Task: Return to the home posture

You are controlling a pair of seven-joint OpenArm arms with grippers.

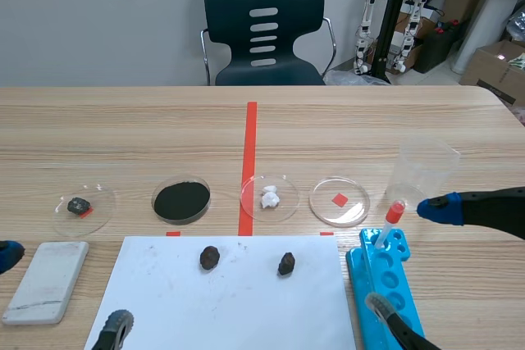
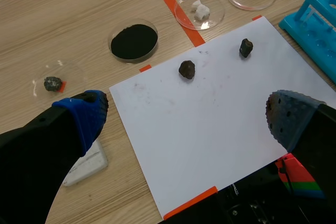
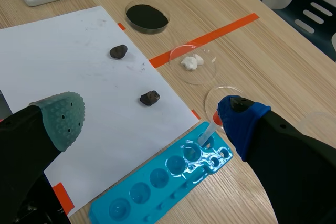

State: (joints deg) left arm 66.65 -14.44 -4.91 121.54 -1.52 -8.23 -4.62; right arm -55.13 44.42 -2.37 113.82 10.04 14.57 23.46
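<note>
My left gripper (image 1: 61, 293) hangs open low over the table's near left, above the white paper sheet (image 1: 230, 293); in the left wrist view the left gripper (image 2: 186, 116) holds nothing between its blue and grey pads. My right gripper (image 1: 410, 256) is open too, over the blue rack (image 1: 385, 284) at the near right. Nothing sits between the right gripper (image 3: 149, 114) fingers. Two dark rocks (image 1: 209, 257) (image 1: 286, 264) lie on the sheet.
Beyond the sheet stands a row of dishes: one with a small stone (image 1: 79, 206), one with black powder (image 1: 181, 200), one with white lumps (image 1: 269, 197), one empty dish (image 1: 339, 201). A red-capped dropper (image 1: 389, 221) leans in the rack, by a clear beaker (image 1: 422, 171). A white block (image 1: 47, 280) lies at the near left.
</note>
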